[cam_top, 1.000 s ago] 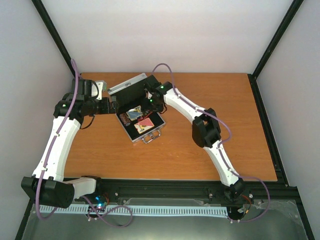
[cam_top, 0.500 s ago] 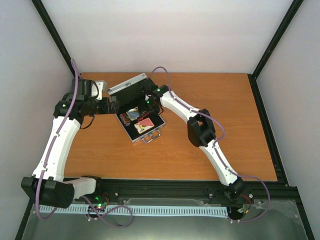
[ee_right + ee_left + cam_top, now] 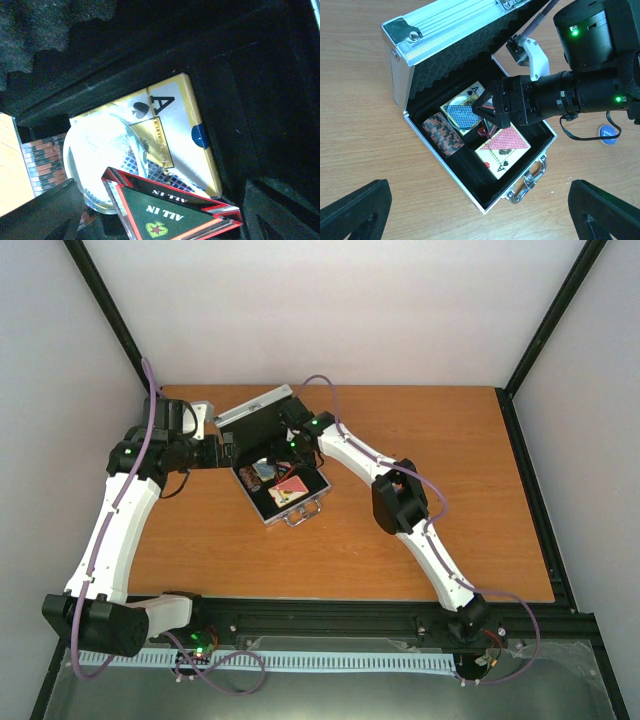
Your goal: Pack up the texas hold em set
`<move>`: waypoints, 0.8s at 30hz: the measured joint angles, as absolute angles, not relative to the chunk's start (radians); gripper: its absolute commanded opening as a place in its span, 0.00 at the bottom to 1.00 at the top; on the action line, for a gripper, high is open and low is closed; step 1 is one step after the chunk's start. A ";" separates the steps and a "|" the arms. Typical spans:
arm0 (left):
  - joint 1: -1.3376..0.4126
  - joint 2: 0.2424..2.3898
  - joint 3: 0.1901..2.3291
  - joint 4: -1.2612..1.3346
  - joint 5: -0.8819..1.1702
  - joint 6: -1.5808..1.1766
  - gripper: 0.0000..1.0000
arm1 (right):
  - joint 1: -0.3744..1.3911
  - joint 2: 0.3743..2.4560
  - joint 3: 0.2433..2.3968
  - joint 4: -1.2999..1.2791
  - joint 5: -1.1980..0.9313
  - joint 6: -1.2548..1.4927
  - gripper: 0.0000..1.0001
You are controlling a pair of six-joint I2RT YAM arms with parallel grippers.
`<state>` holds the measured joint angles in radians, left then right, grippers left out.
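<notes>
Right wrist view tells the story here: the right gripper (image 3: 489, 112) is down inside the open case (image 3: 451, 26). Its jaws are spread wide with the "ALL IN" triangle (image 3: 170, 212) sitting between them. As far as I can see they aren't pinching it, though one tip is awfully close. My guess is this is the drop-off, so I'd pull straight up with no sideways drag. That glossy acrylic wedge rests partly on the clear disc (image 3: 97, 150) over the blue-yellow card pack (image 3: 175, 125), and it looks ready to skate. Also mind the egg-crate foam (image 3: 455, 60) in the tilted lid right behind. The chip stack (image 3: 443, 136) is ridged and lies in its slot beside the packs, and the red card pack (image 3: 502, 147) sits flat near the chrome handle (image 3: 527, 181). Ribbed aluminium shell, soft black lining. The left gripper (image 3: 480, 212) hangs above the case, wide open and empty.
</notes>
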<state>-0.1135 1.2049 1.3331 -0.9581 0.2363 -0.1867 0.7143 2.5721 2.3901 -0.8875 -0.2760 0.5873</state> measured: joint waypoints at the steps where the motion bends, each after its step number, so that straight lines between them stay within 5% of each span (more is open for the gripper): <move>1: -0.113 1.205 1.333 -0.958 0.236 -0.186 1.00 | 0.714 2.572 2.391 -0.885 -0.278 0.586 0.93; 24: -0.113 1.205 1.333 -0.958 0.235 -0.186 1.00 | 0.714 2.411 2.329 -0.927 -0.121 0.538 1.00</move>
